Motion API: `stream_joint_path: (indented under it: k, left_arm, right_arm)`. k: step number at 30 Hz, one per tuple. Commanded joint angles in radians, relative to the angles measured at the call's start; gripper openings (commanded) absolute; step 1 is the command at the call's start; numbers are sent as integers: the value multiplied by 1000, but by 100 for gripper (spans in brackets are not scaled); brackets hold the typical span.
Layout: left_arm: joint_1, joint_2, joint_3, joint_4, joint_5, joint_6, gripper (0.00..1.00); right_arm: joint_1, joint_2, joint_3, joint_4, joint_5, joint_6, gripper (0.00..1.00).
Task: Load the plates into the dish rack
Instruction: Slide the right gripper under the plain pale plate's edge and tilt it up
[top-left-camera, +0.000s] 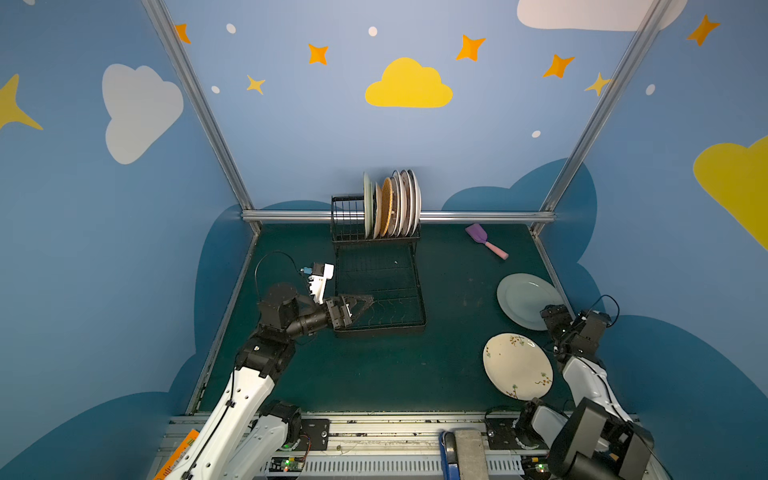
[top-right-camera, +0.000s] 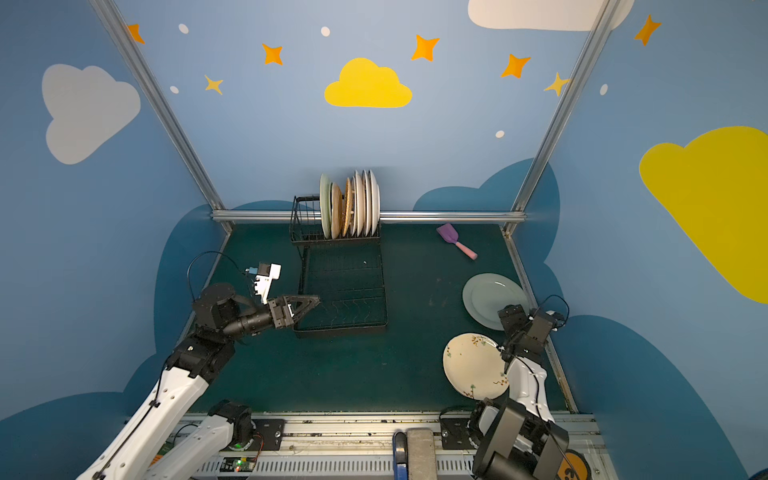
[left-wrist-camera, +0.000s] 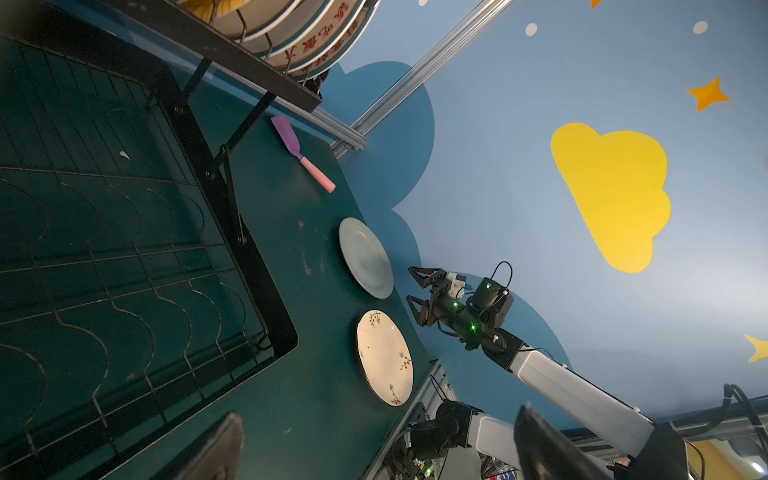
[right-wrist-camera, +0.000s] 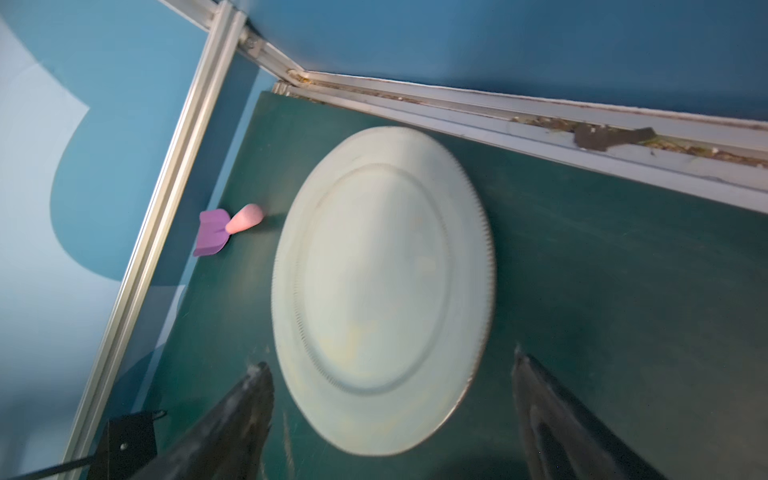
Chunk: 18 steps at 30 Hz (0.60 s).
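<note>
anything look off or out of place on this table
A purple-and-pink spatula lies loose on the table near the back right corner, nothing to do with dish loading. A small white fleck shows in the lower tray of the dish rack.

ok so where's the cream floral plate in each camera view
In a top view: cream floral plate, lower right.
In a top view: lower right again.
Left wrist: next to the pale green plate lying flat, on the side away from the spatula.
Right wrist: not in it.
Landmark: that pale green plate shows in all four views.
</note>
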Motion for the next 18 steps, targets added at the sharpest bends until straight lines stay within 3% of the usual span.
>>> stream_joint_path:
  k: [1,11,16,18]
  left_arm:
    - [-13,14,16,77,13,-16,100]
    - [-52,42,25,84,-29,-22,100]
    - [-56,32,42,66,-50,-20,100]
    - [-57,30,55,41,-59,-10,100]
  right_arm:
    - [-45,67,-13,91,-79,13,88]
    - [-139,290,36,204,-300,46,81]
    - [-187,486,161,144,-535,30,70]
    - [-196,572,173,213,-603,62,64]
